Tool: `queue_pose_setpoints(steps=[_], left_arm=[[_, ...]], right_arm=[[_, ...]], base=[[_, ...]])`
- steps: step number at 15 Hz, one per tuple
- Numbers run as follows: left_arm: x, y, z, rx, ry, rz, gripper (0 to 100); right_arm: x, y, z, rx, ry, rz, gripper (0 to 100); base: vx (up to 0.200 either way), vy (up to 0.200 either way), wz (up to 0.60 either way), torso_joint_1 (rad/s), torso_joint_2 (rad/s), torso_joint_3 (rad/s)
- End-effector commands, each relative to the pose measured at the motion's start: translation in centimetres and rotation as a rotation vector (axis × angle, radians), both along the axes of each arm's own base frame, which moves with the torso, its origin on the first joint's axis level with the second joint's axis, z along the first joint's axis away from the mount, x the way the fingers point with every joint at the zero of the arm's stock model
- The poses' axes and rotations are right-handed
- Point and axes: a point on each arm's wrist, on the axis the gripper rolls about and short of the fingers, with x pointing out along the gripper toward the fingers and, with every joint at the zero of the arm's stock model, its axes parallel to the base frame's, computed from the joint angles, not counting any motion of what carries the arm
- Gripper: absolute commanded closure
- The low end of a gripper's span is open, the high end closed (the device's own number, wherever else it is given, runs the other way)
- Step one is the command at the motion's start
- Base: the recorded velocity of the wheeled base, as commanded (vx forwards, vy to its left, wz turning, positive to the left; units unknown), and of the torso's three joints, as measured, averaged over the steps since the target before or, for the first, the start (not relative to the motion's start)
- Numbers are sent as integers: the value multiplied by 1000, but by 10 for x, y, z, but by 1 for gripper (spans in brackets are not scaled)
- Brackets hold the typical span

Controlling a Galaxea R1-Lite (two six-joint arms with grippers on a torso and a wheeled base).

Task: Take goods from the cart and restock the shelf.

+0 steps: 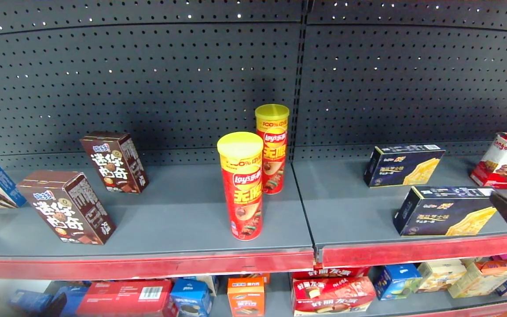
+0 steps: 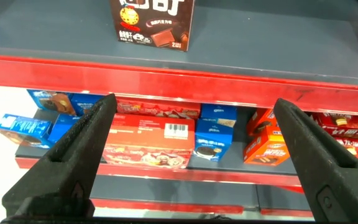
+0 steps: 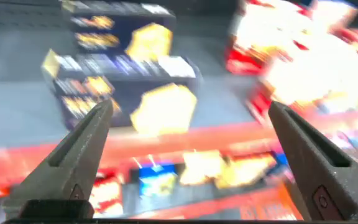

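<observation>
1. Nearest the wrist cameras, left hand [image 2: 194,102] and right hand [image 3: 188,109] both gape wide, holding nothing.
2. Judged from that, the robot is between placements; next it must fetch goods from the cart.
3. Beyond, the shelf [image 1: 183,211] carries two chip cans [image 1: 241,189] at mid-span, brown boxes [image 1: 71,207] to the left and dark blue boxes [image 1: 445,211] to the right, near the right hand.
4. Left wrist view gives the lower tier's red carton [image 2: 148,140] up close; head view lays out the whole upper row.
</observation>
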Motion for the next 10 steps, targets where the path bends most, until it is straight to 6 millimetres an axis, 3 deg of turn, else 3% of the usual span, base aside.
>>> queue_pose_setpoints(steps=[1, 6, 8, 10], left_arm=[[-1, 0, 0, -3, -6, 0, 0], [-3, 0, 1, -15, -26, 1, 0], [-5, 1, 2, -18, -46, 14, 0], [-6, 2, 2, -16, -51, 27, 0]], right_arm=[[-72, -22, -46, 22, -97, -111, 0], [-138, -28, -99, 28, -146, -311, 0], [-140, -31, -92, 49, -168, -445, 0], [-134, -27, -119, 32, -97, -207, 0]], base=[[0, 0, 0, 0, 0, 0], [0, 0, 0, 0, 0, 0], [0, 0, 0, 0, 0, 0], [0, 0, 0, 0, 0, 0]])
